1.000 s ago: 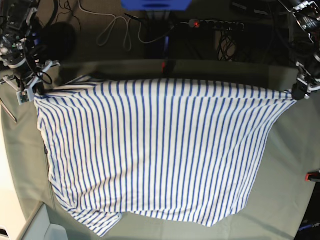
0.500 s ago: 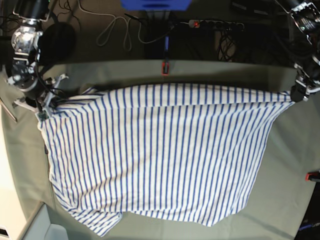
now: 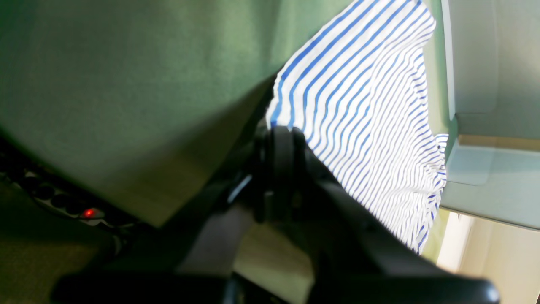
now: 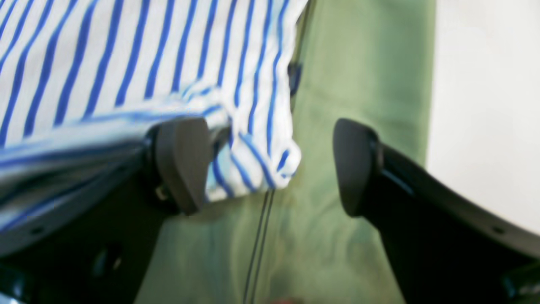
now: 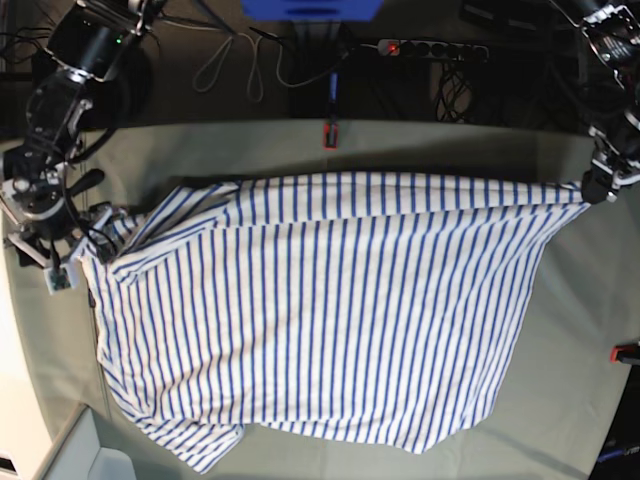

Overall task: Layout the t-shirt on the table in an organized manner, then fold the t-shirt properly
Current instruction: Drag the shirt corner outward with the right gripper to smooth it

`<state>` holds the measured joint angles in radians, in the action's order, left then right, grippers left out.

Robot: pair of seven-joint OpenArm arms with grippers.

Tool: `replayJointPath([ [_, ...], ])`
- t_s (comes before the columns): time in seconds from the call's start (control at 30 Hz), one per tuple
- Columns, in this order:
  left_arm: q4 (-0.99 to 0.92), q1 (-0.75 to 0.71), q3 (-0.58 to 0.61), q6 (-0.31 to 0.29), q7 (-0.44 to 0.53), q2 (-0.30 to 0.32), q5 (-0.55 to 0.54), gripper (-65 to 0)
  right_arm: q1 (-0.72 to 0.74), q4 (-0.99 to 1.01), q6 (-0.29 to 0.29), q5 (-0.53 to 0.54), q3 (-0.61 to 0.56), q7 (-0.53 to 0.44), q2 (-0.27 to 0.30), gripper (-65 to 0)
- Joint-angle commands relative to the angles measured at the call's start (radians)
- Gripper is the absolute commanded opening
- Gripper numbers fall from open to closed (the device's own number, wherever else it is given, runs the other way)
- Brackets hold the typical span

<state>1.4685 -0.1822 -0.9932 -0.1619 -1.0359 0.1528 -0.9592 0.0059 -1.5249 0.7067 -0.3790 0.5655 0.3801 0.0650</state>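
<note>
In the left wrist view, my left gripper (image 3: 278, 131) is clamped on a corner of the t-shirt (image 3: 371, 105), which hangs stretched over the table (image 3: 126, 84).

In the right wrist view, my right gripper (image 4: 270, 164) stands wide apart; the cloth corner rests against one pad (image 4: 181, 160), not pinched.

In the base view, the shirt lies spread on the table, slack near my right gripper. I should keep the left corner tight and grasp the slack edge with my right gripper.

grey-green table (image 5: 580, 330), striped t-shirt (image 5: 320, 310) spread across
</note>
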Motion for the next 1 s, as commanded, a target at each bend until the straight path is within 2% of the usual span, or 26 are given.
replayJointPath([
  [0.0, 0.016, 0.006, -0.005, -0.006, 0.013, 0.020, -0.017, -64.9, -0.007, -0.022, -0.009, 0.013, 0.003, -0.017, 0.011, -18.3],
  [0.2, 0.016, 0.006, -0.005, -0.006, 0.015, 0.020, -0.017, -64.9, -0.083, -0.024, -0.009, 0.015, 0.003, -0.020, -0.070, -18.3],
  [0.33, 0.016, 0.006, -0.005, -0.006, 0.015, 0.020, -0.017, -64.9, -0.090, -0.024, -0.009, 0.015, 0.001, -0.017, -0.132, -18.4],
  [0.53, 0.016, 0.006, -0.005, -0.006, 0.016, 0.020, -0.017, -64.9, -0.090, -0.024, -0.009, 0.015, 0.001, -0.016, -0.193, -18.5],
  [0.97, 0.016, 0.006, -0.005, -0.006, 0.018, 0.020, -0.017, -64.9, -0.074, 0.044, -0.009, 0.015, 0.003, -0.014, -0.212, -18.4],
])
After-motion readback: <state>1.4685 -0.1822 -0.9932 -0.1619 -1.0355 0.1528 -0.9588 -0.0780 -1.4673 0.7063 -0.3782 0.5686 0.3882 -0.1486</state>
